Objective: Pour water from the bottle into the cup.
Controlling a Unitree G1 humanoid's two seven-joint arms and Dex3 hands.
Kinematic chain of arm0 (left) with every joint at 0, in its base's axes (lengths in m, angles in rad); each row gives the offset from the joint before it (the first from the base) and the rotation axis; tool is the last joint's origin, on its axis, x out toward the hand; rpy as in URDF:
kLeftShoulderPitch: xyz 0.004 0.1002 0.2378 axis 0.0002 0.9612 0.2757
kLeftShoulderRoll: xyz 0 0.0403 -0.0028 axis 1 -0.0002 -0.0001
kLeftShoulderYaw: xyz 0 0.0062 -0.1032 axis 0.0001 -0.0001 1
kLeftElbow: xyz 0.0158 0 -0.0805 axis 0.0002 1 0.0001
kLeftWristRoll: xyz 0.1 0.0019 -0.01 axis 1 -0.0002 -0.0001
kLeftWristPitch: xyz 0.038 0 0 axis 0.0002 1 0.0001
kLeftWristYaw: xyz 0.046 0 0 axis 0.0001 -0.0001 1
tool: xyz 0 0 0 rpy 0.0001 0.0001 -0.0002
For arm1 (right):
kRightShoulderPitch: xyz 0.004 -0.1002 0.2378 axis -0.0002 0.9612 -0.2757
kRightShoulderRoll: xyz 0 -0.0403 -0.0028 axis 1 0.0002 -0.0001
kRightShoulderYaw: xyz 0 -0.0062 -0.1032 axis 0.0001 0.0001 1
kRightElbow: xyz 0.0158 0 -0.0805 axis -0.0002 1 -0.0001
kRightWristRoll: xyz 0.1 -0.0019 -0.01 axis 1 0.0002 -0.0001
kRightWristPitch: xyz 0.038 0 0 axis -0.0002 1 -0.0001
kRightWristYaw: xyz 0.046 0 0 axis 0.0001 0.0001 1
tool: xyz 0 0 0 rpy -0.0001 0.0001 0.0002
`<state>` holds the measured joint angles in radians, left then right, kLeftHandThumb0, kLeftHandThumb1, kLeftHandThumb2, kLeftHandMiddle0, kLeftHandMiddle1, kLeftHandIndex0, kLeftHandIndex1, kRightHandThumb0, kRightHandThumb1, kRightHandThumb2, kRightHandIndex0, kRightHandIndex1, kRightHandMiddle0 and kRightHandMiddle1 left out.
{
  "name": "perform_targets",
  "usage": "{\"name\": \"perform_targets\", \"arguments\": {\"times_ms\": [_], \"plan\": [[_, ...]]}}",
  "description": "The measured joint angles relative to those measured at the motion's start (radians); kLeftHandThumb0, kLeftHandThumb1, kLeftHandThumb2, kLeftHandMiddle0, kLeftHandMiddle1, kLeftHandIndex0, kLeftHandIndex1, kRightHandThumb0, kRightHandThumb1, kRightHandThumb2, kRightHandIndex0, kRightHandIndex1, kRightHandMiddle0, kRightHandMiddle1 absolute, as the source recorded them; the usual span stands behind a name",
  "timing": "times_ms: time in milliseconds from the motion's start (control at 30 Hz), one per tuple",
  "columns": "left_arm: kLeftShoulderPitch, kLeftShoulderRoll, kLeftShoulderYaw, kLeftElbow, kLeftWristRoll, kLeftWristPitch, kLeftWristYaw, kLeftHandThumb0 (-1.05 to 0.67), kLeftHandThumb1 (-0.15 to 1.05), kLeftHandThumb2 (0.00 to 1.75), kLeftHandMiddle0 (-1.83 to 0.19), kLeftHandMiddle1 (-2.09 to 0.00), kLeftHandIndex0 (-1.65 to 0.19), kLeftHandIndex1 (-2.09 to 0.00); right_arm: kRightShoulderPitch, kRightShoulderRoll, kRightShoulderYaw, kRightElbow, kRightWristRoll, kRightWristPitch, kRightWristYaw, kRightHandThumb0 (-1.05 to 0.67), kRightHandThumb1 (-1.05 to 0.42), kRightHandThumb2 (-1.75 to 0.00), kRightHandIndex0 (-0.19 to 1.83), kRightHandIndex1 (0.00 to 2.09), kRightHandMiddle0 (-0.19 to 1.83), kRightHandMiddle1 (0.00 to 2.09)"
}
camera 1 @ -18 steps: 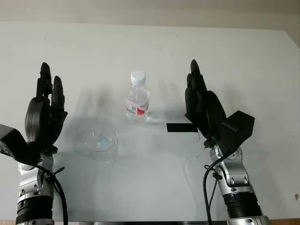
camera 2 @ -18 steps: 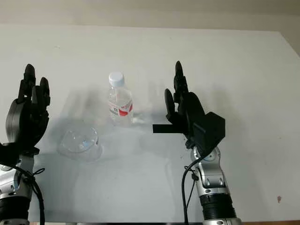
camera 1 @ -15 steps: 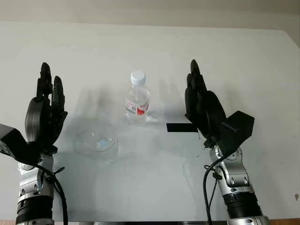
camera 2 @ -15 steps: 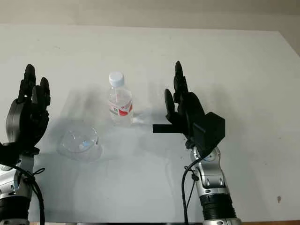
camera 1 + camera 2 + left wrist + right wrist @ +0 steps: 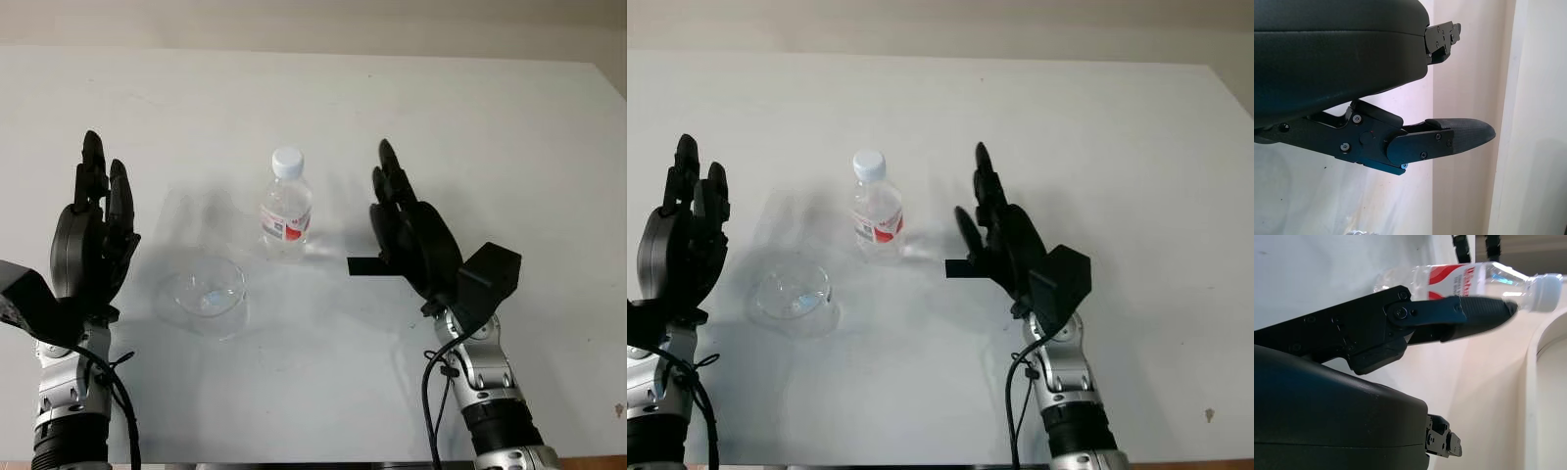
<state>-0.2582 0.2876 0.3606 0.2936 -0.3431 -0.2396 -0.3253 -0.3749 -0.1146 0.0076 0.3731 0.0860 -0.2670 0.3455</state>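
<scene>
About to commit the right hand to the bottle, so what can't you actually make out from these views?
- Water level in the bottle: clear plastic and label, head views, too small.
- Cup: contents unreadable through glare, head views.
- Right hand: palm side faces away, head views.
- Left hand: likewise.
- Bottle base: behind a finger, right wrist view.

Clear glossy plastic bottle (image 5: 286,217), transparent shiny cup (image 5: 202,292), smooth matt white table (image 5: 323,98), matt black fingers (image 5: 387,176)
</scene>
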Motion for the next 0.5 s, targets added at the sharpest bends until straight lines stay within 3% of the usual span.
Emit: {"name": "perform_targets", "arguments": {"times_ms": [500], "plan": [[-0.001,-0.002,-0.014,0.002,0.007,0.002,0.004,-0.73,1.05,0.53,0.19,-0.04,0.19,-0.03,-0.233,0.061,0.079,0.250,-0.051,-0.094,0.070,-0.99,-0.91,-0.05,-0.19,0.00,-0.19,0.00]]}}
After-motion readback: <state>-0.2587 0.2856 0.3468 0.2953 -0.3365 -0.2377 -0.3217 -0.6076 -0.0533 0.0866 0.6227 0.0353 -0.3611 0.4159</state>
